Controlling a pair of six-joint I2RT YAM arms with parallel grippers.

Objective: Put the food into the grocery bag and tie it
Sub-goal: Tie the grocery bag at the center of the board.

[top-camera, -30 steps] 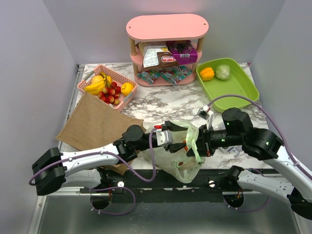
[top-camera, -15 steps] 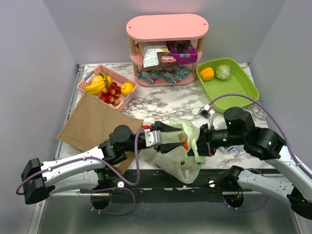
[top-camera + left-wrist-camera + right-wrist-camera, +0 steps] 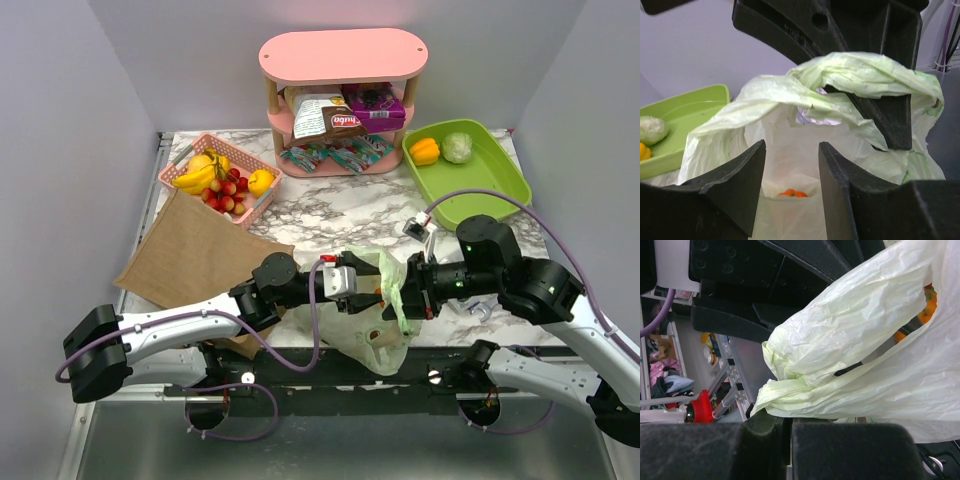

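Observation:
The pale-green grocery bag (image 3: 368, 330) slumps at the table's near edge between both arms. My right gripper (image 3: 408, 300) is shut on a bunched loop handle (image 3: 805, 390) of it and holds it up. My left gripper (image 3: 372, 292) faces the bag's mouth from the left, open, with thin bag film (image 3: 790, 150) showing in the gap between its fingers (image 3: 735, 185). Orange food (image 3: 792, 193) lies inside the bag and shows through the film (image 3: 927, 307). More food stands farther back: a snack pack (image 3: 330, 116) and a purple box (image 3: 375, 100) on the shelf.
A pink shelf (image 3: 343, 60) stands at the back. A pink basket (image 3: 215, 180) of bananas and red fruit is back left. A green tray (image 3: 490, 175) with an orange pepper and a pale vegetable is back right. A brown bag (image 3: 195, 255) lies flat on the left.
My left arm drew back to the left, then came forward again to the bag's mouth, its jaws narrowing. The right gripper stayed shut on the handle, almost still.

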